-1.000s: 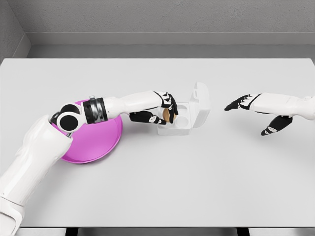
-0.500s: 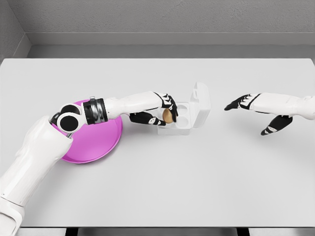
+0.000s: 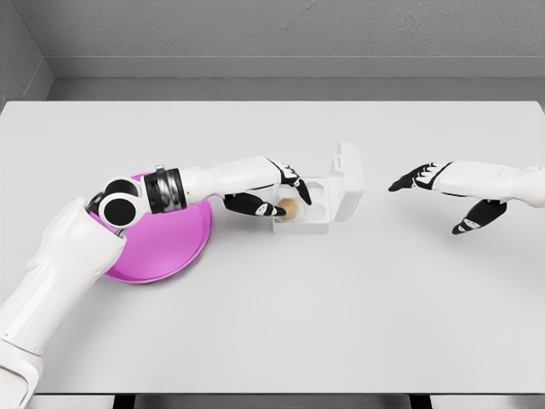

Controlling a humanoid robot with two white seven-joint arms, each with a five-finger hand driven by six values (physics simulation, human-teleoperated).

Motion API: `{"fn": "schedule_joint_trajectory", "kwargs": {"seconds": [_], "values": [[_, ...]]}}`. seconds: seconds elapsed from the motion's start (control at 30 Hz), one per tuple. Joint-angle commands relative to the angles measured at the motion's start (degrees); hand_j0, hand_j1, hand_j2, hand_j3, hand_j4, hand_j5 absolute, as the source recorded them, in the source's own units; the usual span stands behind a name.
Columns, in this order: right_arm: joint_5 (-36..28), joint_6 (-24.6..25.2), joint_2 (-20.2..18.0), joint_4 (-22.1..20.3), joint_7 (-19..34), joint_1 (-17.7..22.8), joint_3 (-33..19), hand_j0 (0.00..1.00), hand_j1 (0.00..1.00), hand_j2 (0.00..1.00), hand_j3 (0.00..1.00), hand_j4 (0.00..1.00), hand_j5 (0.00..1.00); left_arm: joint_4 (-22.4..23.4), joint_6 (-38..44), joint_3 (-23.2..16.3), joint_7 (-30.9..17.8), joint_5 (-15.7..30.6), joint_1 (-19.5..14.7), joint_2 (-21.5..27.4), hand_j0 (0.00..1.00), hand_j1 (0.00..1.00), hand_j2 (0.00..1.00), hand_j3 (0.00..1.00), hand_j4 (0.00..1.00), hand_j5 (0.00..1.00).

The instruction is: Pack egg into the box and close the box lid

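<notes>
Egg (image 3: 289,209) now lower, seated in box (image 3: 306,223) since a moment ago; left hand (image 3: 281,192) fingers loosening around it; right hand (image 3: 447,192) open; lid (image 3: 347,181) upright

A wide white table (image 3: 341,298) fills most of the head view, its top smooth, matte and evenly lit, with only soft, faint shadows on it. Its far edge runs straight across the upper part of the picture, and its near edge shows along the bottom, where dark gaps (image 3: 272,401) lie beneath it. Behind the table a grey floor strip (image 3: 298,88) meets a lighter baseboard band (image 3: 298,67), and above that rises a rough, speckled grey back wall (image 3: 298,25). At the far left a second grey wall (image 3: 19,60) slants in to form a corner. The light is diffuse and even.
</notes>
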Motion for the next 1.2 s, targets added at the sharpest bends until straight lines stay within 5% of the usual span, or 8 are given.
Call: {"fn": "schedule_joint_trajectory", "kwargs": {"seconds": [0.0, 0.27, 0.3, 0.4, 0.47, 0.53, 0.87, 1.17], "values": [[-0.4, 0.2, -0.1, 0.0, 0.0, 0.0, 0.0, 1.00, 1.00, 1.00, 1.00, 1.00, 1.00, 0.0, 0.2, 0.0, 0.0, 0.6, 0.0, 0.1, 0.64, 0.64, 0.64, 0.64, 0.64, 0.64], [-0.4, 0.2, -0.3, -0.1, 0.0, 0.0, 0.0, 1.00, 1.00, 1.00, 1.00, 1.00, 1.00, -2.1, 0.2, 0.7, 0.0, 4.2, -0.3, 3.2, 0.74, 0.74, 0.74, 0.74, 0.74, 0.74], [-0.4, 0.2, -0.9, 0.0, 0.0, 0.0, -0.1, 1.00, 1.00, 1.00, 1.00, 1.00, 1.00, -5.7, 0.2, 0.4, 0.0, 10.7, -1.1, 9.1, 0.74, 0.74, 0.74, 0.74, 0.74, 0.74], [-0.4, 0.2, -1.0, 0.0, 0.0, -0.2, -0.2, 1.00, 1.00, 1.00, 1.00, 1.00, 1.00, -13.9, 0.2, 0.6, 0.0, 16.9, -0.9, 20.1, 1.00, 1.00, 1.00, 1.00, 1.00, 1.00], [-0.4, 0.2, -0.3, 0.1, 0.0, 0.2, -0.3, 1.00, 1.00, 1.00, 1.00, 1.00, 1.00, -19.4, 0.2, 0.8, 0.0, 22.7, 1.4, 31.6, 1.00, 1.00, 1.00, 1.00, 1.00, 1.00], [-0.4, 0.2, -0.2, 0.1, 0.0, 1.1, -0.9, 1.00, 1.00, 1.00, 1.00, 1.00, 1.00, -20.1, 0.2, 1.6, 0.0, 23.0, 2.8, 36.2, 1.00, 1.00, 1.00, 1.00, 1.00, 1.00], [-0.3, 0.2, 6.3, -1.0, 0.0, 0.5, 0.0, 1.00, 1.00, 1.00, 1.00, 1.00, 1.00, -19.9, 0.2, 3.0, 0.0, 22.6, 5.4, 35.2, 1.00, 1.00, 1.00, 1.00, 1.00, 1.00], [-0.3, 0.2, 7.8, -1.1, 0.0, -3.2, -0.2, 1.00, 1.00, 1.00, 1.00, 1.00, 1.00, -19.6, 0.2, 3.0, 0.0, 22.7, 5.4, 34.6, 1.00, 1.00, 1.00, 1.00, 1.00, 1.00]]}}
